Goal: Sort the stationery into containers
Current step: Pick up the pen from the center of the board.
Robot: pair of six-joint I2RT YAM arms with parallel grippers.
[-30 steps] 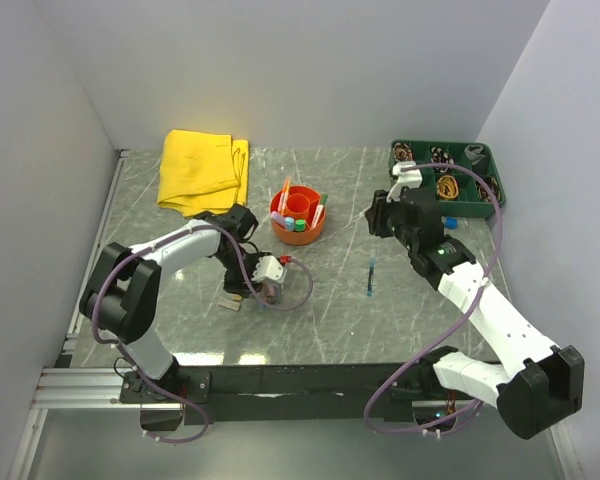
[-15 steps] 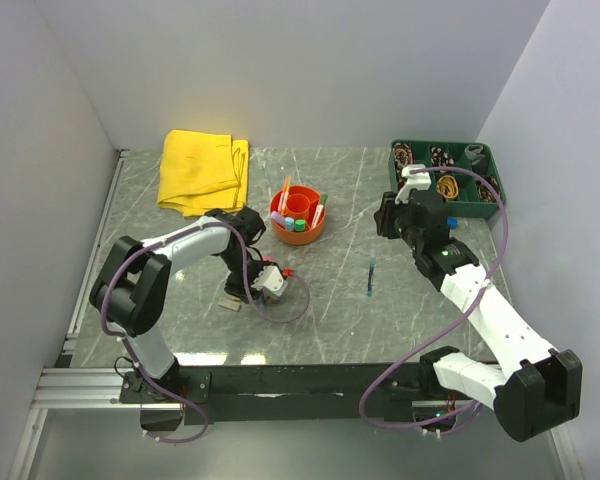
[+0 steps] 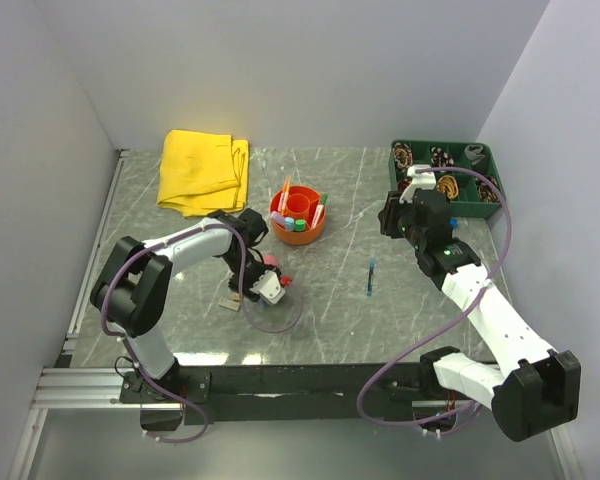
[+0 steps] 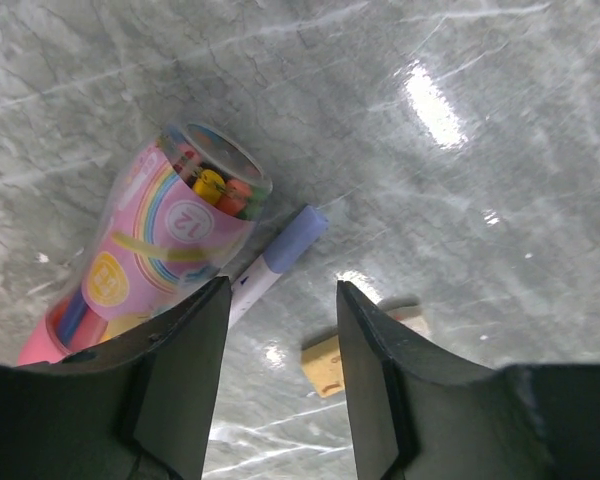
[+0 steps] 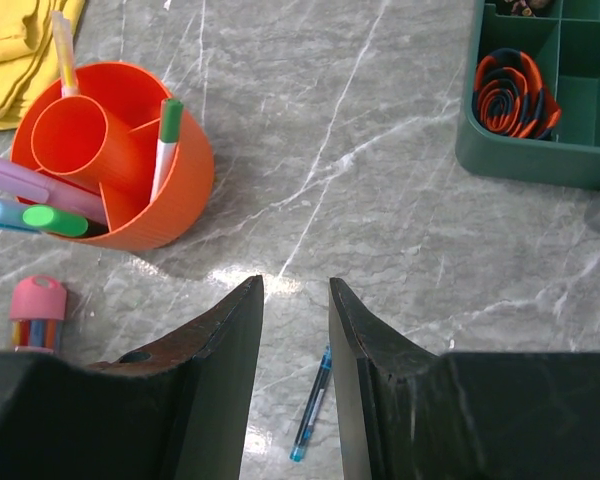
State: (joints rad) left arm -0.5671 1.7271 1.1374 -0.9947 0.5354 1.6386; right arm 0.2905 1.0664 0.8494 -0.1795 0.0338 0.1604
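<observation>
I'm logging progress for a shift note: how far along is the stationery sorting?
Done: a green-capped marker and a lilac stick, among others, sit in the orange organiser. In hand: nothing gripped; the open left hand hovers over the pink-capped tube, a lilac-capped pen and a tan eraser. Left: those three, plus the blue pen lying by the open right hand.

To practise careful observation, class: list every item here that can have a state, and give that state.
left claw: open, empty
right claw: open, empty
pink-capped tube: capped, lying on its side
lilac-capped marker: lying beside the tube
tan eraser: lying flat
blue pen: lying flat
orange organiser: upright, partly filled
yellow cloth: folded
</observation>
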